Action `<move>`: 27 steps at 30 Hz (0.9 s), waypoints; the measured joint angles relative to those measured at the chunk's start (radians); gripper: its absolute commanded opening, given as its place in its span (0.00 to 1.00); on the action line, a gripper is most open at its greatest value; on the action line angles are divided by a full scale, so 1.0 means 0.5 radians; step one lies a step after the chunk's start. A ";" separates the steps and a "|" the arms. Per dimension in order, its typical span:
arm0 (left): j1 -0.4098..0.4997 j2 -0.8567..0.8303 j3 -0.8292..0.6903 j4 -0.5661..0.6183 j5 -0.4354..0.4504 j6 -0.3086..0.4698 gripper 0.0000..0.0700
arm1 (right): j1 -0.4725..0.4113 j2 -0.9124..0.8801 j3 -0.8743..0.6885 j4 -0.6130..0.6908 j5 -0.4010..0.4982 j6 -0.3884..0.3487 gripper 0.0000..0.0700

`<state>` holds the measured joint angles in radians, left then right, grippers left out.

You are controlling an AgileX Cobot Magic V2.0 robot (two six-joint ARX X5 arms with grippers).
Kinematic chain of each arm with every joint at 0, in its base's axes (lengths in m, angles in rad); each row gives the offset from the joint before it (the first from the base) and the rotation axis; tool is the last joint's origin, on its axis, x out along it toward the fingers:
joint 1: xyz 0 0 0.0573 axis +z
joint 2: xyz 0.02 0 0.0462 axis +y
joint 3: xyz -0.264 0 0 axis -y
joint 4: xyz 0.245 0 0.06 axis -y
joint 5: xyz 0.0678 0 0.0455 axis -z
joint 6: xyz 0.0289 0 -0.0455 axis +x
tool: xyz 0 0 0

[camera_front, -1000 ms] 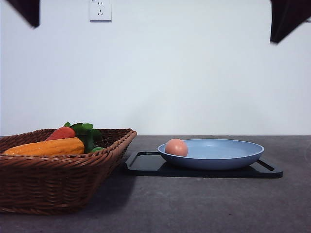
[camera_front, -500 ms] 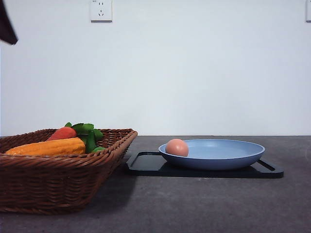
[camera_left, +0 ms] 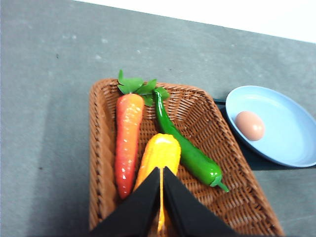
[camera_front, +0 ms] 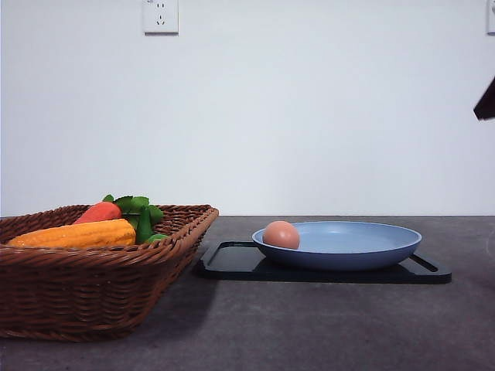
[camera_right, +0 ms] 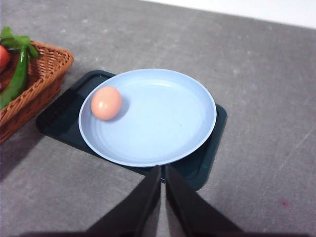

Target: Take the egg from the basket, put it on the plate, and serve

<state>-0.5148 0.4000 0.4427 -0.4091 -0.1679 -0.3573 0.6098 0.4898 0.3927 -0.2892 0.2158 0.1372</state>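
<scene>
The pinkish-brown egg (camera_front: 281,234) lies inside the light blue plate (camera_front: 356,255), close to its left rim; the plate rests on a black tray (camera_front: 232,263). Left of them stands the brown wicker basket (camera_front: 93,294). High over the basket (camera_left: 98,148), my left gripper (camera_left: 161,170) is shut and empty, with the egg (camera_left: 249,125) on the plate (camera_left: 291,133) off to its side. My right gripper (camera_right: 163,169) hangs shut and empty over the plate's (camera_right: 168,123) near rim; the egg (camera_right: 106,102) sits on the basket side.
The basket holds a carrot (camera_left: 127,143), a corn cob (camera_left: 158,153) and a green pepper (camera_left: 190,153). A dark piece of the right arm (camera_front: 486,100) shows at the right edge. Grey tabletop runs around the tray (camera_right: 59,118).
The dark arm pieces at the front view's top corners have moved away; a dark piece now sits lower at the right edge. Egg, plate and basket stay put.
</scene>
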 measured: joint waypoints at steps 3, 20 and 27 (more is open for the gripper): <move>0.000 0.003 0.000 0.000 0.003 -0.018 0.00 | 0.000 -0.013 0.000 0.020 0.002 0.021 0.00; 0.098 -0.289 -0.002 -0.016 -0.086 0.240 0.00 | 0.000 -0.016 0.000 0.020 0.003 0.036 0.00; 0.570 -0.621 -0.182 0.286 -0.075 0.464 0.00 | 0.000 -0.016 0.000 0.020 0.003 0.036 0.00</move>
<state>-0.2300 0.0896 0.3518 -0.2661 -0.2054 -0.1255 0.6098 0.4820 0.3927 -0.2794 0.2172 0.1551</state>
